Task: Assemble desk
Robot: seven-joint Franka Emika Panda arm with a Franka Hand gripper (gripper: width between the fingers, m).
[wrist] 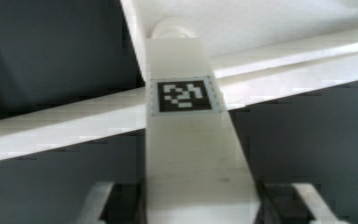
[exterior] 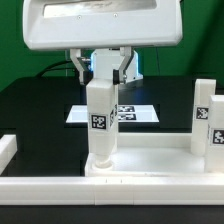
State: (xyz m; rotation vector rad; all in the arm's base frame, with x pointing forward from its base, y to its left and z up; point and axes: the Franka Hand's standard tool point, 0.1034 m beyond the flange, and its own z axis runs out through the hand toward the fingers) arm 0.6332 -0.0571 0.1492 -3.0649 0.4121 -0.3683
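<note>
The pincer [exterior: 103, 72] grips a smooth white square-sectioned leg [exterior: 100, 120] upright on the rimmed tabletop [exterior: 150, 165].

No readable text showing; only black-and-white square tags sitting on leg [exterior: 100, 115], second leg [exterior: 207, 120], marker board [exterior: 125, 112].

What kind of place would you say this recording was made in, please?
Most likely a robotics lab test bench, not a home or workshop. A flat white marker board printed with black tags lies on a black table, a green backdrop hangs behind, and the white plastic desk leg carries its own tag.
</note>
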